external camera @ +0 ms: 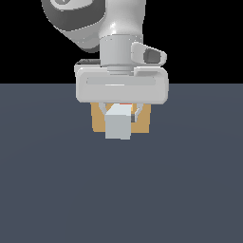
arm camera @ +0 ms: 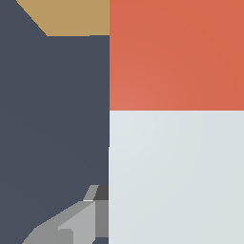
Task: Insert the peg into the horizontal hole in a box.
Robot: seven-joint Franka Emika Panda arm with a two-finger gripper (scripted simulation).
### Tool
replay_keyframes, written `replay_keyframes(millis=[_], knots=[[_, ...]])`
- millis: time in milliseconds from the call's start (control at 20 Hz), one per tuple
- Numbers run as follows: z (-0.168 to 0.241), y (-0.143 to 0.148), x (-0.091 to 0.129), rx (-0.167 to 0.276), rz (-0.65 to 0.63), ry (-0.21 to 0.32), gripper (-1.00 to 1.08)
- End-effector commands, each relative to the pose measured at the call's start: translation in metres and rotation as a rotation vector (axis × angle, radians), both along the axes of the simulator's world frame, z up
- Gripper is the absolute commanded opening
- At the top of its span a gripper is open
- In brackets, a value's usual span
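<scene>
Where tan matte box (external camera: 98, 122) sits behind, gripper (external camera: 124, 113) fingers clamp square-sectioned peg (external camera: 118, 124), pale grey, red-orange end.

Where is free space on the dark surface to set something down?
The dark blue-grey table surface is bare in front of the pale grey-white square peg and on both sides of the tan box. It is crowded only beneath the white gripper, where peg and box meet.

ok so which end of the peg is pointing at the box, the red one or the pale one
The red-orange end. In the wrist view it lies toward the tan box, while the pale grey-white end faces the exterior camera, in front of the box.
</scene>
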State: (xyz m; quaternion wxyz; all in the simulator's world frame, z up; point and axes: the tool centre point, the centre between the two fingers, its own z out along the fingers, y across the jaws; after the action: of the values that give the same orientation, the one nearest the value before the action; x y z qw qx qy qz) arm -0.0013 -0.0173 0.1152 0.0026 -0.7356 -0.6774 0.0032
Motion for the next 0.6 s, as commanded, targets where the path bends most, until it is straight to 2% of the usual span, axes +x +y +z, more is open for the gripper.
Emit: replay_keyframes(millis=[0, 350, 550], knots=[[0.006, 0.0, 0.003, 0.0, 0.003, -0.01, -1.0], [0.004, 0.001, 0.002, 0.001, 0.003, -0.006, -1.0], [0.005, 0.014, 0.003, 0.001, 0.003, -0.007, -1.0]])
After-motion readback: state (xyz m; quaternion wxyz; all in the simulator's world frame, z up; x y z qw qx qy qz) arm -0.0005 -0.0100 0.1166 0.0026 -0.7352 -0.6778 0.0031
